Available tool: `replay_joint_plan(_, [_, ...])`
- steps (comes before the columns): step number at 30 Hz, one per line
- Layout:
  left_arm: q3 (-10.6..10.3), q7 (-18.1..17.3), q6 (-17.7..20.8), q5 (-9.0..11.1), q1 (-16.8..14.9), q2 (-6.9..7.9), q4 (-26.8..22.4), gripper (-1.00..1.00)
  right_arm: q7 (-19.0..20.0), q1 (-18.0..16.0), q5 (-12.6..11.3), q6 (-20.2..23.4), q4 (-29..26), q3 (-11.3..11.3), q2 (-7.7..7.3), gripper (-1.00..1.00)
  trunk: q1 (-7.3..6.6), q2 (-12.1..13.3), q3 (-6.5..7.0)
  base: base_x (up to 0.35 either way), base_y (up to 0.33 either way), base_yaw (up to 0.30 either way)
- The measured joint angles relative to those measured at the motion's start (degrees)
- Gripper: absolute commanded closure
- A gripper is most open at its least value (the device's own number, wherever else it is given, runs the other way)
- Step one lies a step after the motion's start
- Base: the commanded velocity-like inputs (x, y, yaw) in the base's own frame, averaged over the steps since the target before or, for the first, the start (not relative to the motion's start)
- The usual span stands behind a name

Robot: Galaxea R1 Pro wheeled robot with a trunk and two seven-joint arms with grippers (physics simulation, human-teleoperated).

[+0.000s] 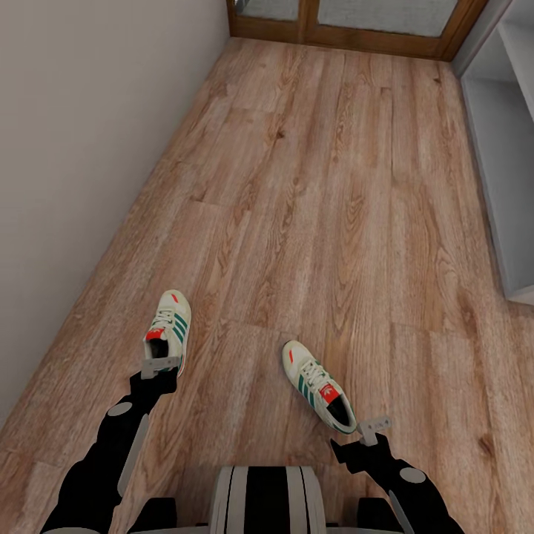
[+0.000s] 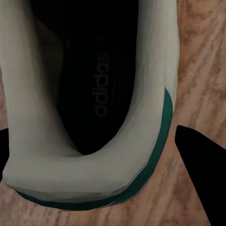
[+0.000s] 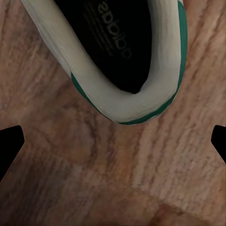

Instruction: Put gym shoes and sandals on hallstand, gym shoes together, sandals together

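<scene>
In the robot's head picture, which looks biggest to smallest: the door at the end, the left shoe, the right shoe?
1. The door, widest, though it is farthest and cut off by the picture's edge.
2 and 3. The left gym shoe and right gym shoe look alike; I won't rank them.

"adidas" is printed on both gym shoes' insoles [image 2: 101, 84] [image 3: 110, 28].

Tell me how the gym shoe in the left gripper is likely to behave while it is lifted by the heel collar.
The left gym shoe looks soft-walled: its heel collar is thick and rounded, so it may squash under the fingers. Gripped there, the long toe end will probably droop. Its flat sole is held off the wood floor, so it seems unlikely to roll. The left gripper is closed on the heel.
</scene>
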Motion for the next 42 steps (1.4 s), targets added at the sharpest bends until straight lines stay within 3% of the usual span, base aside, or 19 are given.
replay_joint_plan(5, [0.0,0.0,0.0,0.0,0.0,0.00,0.0,1.00,0.0,0.0,0.0,-0.6,0.0,0.0,0.01,-1.00,0.00,0.0,-0.01,0.000,0.000,0.000])
replay_joint_plan(8, [0.0,0.0,0.0,0.0,0.0,0.00,0.0,1.00,0.1,0.0,-0.1,-8.2,0.1,0.0,0.01,-1.00,0.00,0.0,-0.01,0.000,0.000,0.000])
replay_joint_plan(14, [0.0,0.0,0.0,0.0,0.0,0.00,0.0,1.00,0.3,0.0,-0.1,-11.5,0.1,-0.1,0.01,-1.00,0.00,0.0,-0.01,0.000,0.000,0.000])
replay_joint_plan(31, [0.0,0.0,0.0,0.0,0.0,0.00,0.0,1.00,0.4,0.0,-0.1,-12.2,0.1,0.0,0.01,-1.00,0.00,0.0,-0.05,0.000,0.000,0.004])
replay_joint_plan(38, [0.0,0.0,0.0,0.0,0.0,0.00,0.0,1.00,0.4,0.0,-0.1,-12.2,0.1,-0.1,0.02,-1.00,0.18,-0.1,-1.97,0.000,0.000,0.116])
replay_joint_plan(42, [0.0,0.0,0.0,0.0,0.0,0.00,0.0,1.00,0.4,0.0,-0.1,-12.2,0.1,-0.1,0.01,-1.00,0.18,-0.1,-2.08,0.000,0.000,0.036])
